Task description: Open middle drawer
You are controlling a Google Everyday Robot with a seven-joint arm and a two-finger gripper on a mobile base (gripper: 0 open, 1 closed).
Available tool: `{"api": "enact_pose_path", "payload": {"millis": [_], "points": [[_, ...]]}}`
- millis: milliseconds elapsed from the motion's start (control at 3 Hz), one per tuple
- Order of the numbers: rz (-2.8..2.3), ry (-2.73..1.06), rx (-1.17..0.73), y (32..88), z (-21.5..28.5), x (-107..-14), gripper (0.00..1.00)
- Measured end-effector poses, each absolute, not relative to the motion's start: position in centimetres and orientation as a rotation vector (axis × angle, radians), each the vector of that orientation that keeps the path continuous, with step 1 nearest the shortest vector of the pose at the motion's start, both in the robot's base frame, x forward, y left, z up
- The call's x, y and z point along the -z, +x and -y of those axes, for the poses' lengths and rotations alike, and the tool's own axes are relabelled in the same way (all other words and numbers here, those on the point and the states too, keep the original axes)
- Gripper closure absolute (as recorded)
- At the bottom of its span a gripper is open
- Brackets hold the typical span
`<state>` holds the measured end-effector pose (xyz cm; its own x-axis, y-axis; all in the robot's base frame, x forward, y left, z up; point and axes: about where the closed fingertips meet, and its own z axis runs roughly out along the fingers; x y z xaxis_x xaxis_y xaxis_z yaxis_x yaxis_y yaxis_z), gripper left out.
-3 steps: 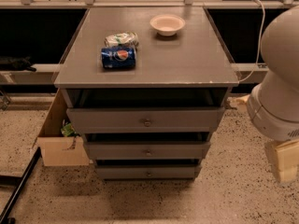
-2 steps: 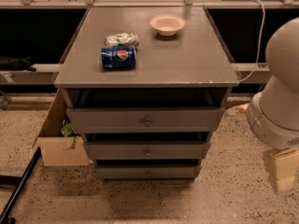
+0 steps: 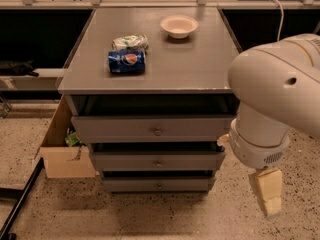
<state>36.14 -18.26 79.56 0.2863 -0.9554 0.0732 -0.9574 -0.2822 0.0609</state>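
- Camera view looks down on one grey cabinet [image 3: 150, 74] that holds three drawers stacked one above another.
- The middle drawer [image 3: 125, 162] is the second of the three, a flat grey front with one small round knob [image 3: 158, 163] at its centre and a dark gap along its top edge.
- One top drawer [image 3: 115, 129] sits above it, taller and wider, and one bottom drawer [image 3: 125, 185] sits below it, the shortest; each carries one knob, so there are three knobs in all.
- Three things rest on the cabinet top: one white bowl [image 3: 179, 26] near the back, one blue soda can [image 3: 126, 62] lying on its side, and one crumpled pale packet [image 3: 130, 42] touching the can from behind.
- One open cardboard box [image 3: 62, 156] stands on the speckled floor [image 3: 150, 219], just beside the cabinet's left side.
- One white robot arm [image 3: 280, 94] fills the right side, in front of the cabinet's right edge.
- The gripper [image 3: 267, 194] hangs below the arm's wrist, pointing down toward the floor, to the right of the drawers and below the level of the middle drawer, apart from it and holding nothing.
- I cannot tell whether the claw is wide or narrow.
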Motion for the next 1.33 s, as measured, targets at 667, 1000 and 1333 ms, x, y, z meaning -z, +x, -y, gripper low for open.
{"api": "enact_pose_path", "payload": {"millis": [667,1000,1333], "points": [[1.858,2.505,0.017,40.3,15.0,-79.0,0.0],[1.927,2.648,0.161,45.3,8.8,-76.5,0.0],[1.995,2.719,0.141,47.8,7.0,-76.0,0.0]]}}
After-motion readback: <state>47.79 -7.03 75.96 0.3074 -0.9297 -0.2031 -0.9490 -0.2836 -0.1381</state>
